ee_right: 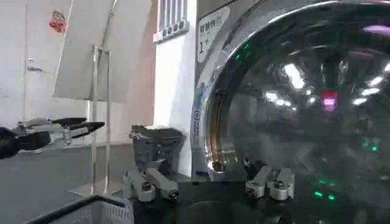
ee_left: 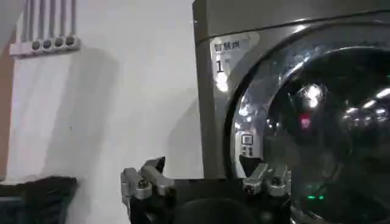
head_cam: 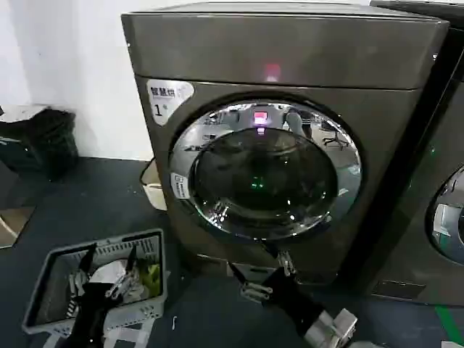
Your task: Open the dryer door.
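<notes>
Nearest me, I have the left gripper (head_cam: pixel 109 272) held level high above the grey slatted plastic laundry basket (head_cam: pixel 148 308), well to the left of the big bronze-grey front-loading dryer (head_cam: pixel 290 51); its fingers are spread and hold nothing, so I judge this arm is parked out of the door's swing. My right gripper (head_cam: pixel 262 274) sits just below the lower rim of the large round chrome-rimmed dryer door (head_cam: pixel 210 130), fingers spread and empty, apart from the rim, placed there, I think, to come up onto the door edge. The door lies shut, flush in the dryer's front, under the white "1" sticker (head_cam: pixel 167 98) and small red light (head_cam: pixel 272 71)
</notes>
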Controlling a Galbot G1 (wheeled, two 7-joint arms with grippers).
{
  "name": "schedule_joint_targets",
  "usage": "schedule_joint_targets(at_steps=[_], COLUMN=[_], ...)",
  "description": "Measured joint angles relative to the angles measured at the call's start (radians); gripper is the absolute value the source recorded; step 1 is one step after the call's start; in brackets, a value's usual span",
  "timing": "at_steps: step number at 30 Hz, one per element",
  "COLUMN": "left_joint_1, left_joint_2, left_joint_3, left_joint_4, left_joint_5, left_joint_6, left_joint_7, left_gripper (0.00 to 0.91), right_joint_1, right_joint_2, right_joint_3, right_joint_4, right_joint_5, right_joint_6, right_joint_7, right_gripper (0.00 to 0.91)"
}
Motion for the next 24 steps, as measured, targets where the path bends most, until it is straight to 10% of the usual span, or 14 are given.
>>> schedule_joint_targets(at_steps=[24], left_joint_1=[0.021], left_joint_2=[0.024], left_joint_3=[0.019], left_joint_4=[-0.025], left_joint_5=[0.005], left_joint_6=[0.05], left_joint_7=[0.0], left_gripper=[0.907], right_joint_1=[0.444], right_joint_2=[-0.055], right_joint_3=[-0.177], right_joint_4=[-0.307], right_joint_5=[0.153], right_joint_6=[-0.033], right_joint_7=[-0.014], right_gripper=[0.907])
